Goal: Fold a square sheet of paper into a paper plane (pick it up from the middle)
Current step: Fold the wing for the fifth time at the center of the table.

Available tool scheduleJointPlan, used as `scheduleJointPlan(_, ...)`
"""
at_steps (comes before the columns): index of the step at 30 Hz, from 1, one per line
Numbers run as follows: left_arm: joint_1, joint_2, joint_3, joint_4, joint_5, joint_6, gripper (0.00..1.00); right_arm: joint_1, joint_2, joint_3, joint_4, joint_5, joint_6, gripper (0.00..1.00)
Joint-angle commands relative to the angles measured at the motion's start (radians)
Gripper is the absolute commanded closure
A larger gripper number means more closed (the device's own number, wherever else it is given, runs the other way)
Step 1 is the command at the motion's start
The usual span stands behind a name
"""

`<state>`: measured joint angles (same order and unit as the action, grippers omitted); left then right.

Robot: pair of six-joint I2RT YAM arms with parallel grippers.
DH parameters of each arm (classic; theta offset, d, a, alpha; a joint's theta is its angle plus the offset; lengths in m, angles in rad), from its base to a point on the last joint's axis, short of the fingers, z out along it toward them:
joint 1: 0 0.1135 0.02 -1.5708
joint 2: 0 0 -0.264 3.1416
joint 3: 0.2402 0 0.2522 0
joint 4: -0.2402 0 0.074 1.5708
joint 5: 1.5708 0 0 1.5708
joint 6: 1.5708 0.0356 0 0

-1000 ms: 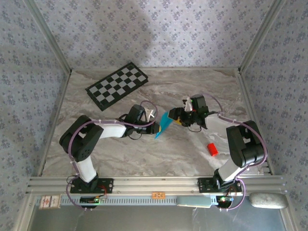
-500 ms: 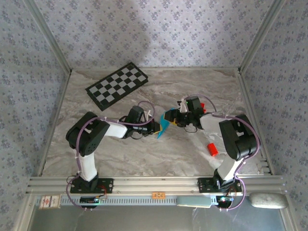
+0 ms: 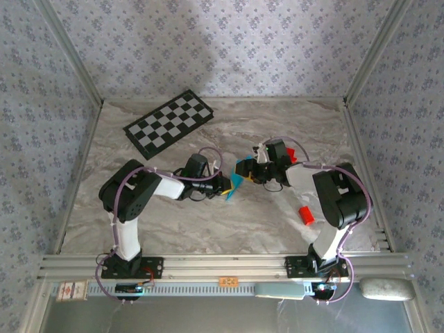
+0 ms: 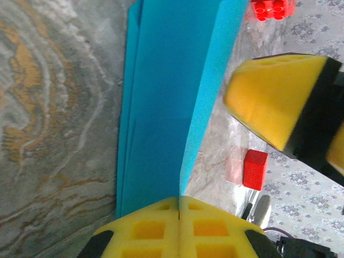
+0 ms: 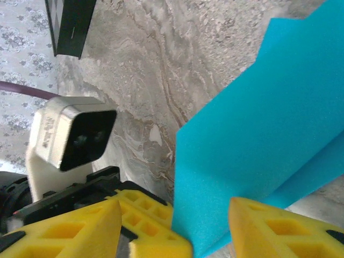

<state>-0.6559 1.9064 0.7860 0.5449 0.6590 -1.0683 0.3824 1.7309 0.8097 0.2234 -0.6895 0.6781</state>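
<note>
Yellow foam pads of the left pincer (image 4: 178, 215) sit pressed together at the bottom edge of the left wrist view, pinching the near end of a thin bright cyan sheet of paper (image 4: 166, 107) already folded into a long, narrow, layered strip. From that grip the strip runs up the frame, held off the grey marbled table (image 4: 59, 107).

Just beyond, the right pincer (image 5: 174, 215) stands spread. In its own wrist view one yellow finger lies at the lower left and the other at the lower right, with the cyan edge between them, and I cannot tell whether either pad touches the paper. From above, both pincers meet around the paper at the middle of the frame.

Further off, a small red plastic block (image 3: 306, 216) lies right of centre, and a black-and-white checkered board (image 3: 168, 123) sits in the upper left.

The risks look plain. If the right pincer closes off the crease line, the fold could set crooked and spoil the dart's nose. The two pincers work very near each other, so the pads could collide. Pulling against the left grip could tear or buckle such thin paper, or drag it free.
</note>
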Motion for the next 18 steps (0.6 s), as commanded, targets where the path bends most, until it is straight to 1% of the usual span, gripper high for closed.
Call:
scheduleJointPlan(1, 0.007, 0.022, 0.002, 0.024, 0.024, -0.012, 1.0, 0.011, 0.021, 0.028, 0.027, -0.034, -0.029, 0.43)
scheduleJointPlan(18, 0.014, 0.038, -0.002, 0.03, 0.026, -0.015, 1.0, 0.042, 0.11, 0.096, 0.016, -0.034, -0.041, 0.46)
